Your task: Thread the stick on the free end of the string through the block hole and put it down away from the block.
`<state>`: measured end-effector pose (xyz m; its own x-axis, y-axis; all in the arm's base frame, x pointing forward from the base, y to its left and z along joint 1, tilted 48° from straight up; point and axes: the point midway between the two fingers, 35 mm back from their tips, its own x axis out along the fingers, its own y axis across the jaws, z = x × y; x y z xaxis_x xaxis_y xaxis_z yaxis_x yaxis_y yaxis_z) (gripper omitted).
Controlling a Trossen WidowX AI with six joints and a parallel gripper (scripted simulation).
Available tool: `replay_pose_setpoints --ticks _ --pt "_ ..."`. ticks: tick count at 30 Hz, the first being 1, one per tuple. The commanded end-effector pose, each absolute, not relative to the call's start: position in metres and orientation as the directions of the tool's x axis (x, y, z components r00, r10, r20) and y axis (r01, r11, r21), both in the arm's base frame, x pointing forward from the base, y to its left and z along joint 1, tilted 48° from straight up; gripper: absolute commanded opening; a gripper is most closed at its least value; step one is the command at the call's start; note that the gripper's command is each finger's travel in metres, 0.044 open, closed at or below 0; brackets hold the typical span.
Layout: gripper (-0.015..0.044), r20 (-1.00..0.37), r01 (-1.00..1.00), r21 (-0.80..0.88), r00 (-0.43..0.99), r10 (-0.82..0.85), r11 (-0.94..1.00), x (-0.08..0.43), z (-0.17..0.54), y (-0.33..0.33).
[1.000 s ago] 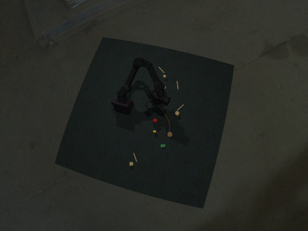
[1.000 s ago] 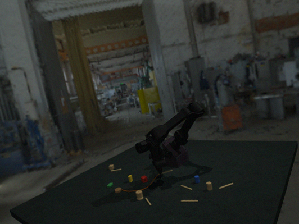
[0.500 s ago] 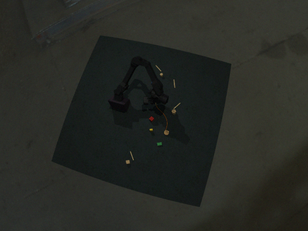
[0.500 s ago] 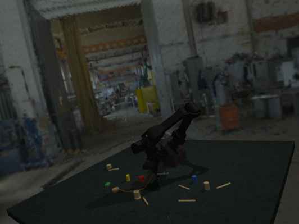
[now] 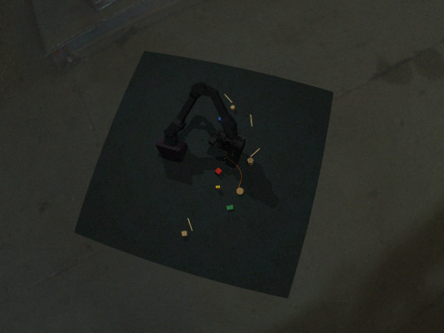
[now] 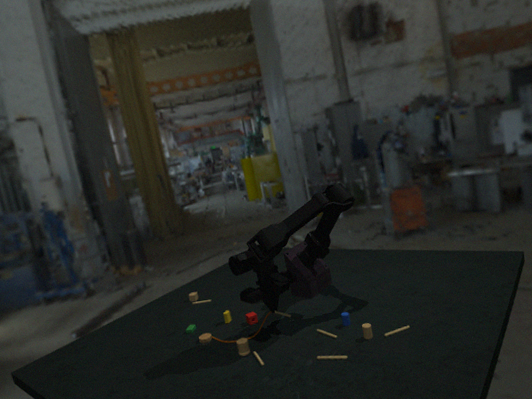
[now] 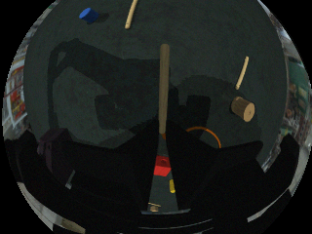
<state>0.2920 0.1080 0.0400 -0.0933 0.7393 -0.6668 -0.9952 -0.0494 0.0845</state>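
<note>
The red block (image 5: 218, 171) (image 6: 251, 317) (image 7: 162, 168) stands on the table, with a dark hole in one face. My gripper (image 6: 273, 311) (image 7: 162, 124) is shut on one end of the string's stick (image 6: 282, 313) (image 7: 165, 88). The stick points away from the red block, outside the block's hole. It looks low over the table; whether it touches is unclear. The orange string (image 5: 241, 175) (image 6: 234, 341) (image 7: 199, 128) curves from the fingertips to the round button (image 5: 239, 191) (image 6: 205, 338), which lies flat. The arm hides the fingertips and stick in the top view.
A wooden cylinder (image 5: 250, 161) (image 6: 243, 347) (image 7: 243, 109) and loose stick (image 5: 255, 152) (image 6: 258, 358) (image 7: 242, 73) are nearby. A yellow block (image 5: 217, 186) (image 6: 227, 316) (image 7: 172, 186) and green block (image 5: 229, 207) (image 6: 190, 328) lie beyond the red one. A blue cylinder (image 5: 219, 118) (image 6: 346, 318) (image 7: 89, 15) stands near more loose sticks.
</note>
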Motion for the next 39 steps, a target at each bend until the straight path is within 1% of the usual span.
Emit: replay_pose_setpoints --ticks 1,11,22,31,39 --pt "0.0000 -0.666 -0.979 0.198 -0.092 0.740 0.056 0.297 0.040 0.108" --pt "0.0000 -0.666 -0.857 0.432 -0.092 0.740 0.282 0.306 0.039 0.107" --pt "0.0000 -0.665 -0.604 0.628 -0.091 0.741 0.490 0.315 0.038 0.107" --pt "0.0000 -0.665 -0.330 0.722 -0.090 0.741 0.608 0.323 0.037 0.107" --pt "0.0000 -0.664 -0.058 0.747 -0.090 0.742 0.662 0.329 0.036 0.107"
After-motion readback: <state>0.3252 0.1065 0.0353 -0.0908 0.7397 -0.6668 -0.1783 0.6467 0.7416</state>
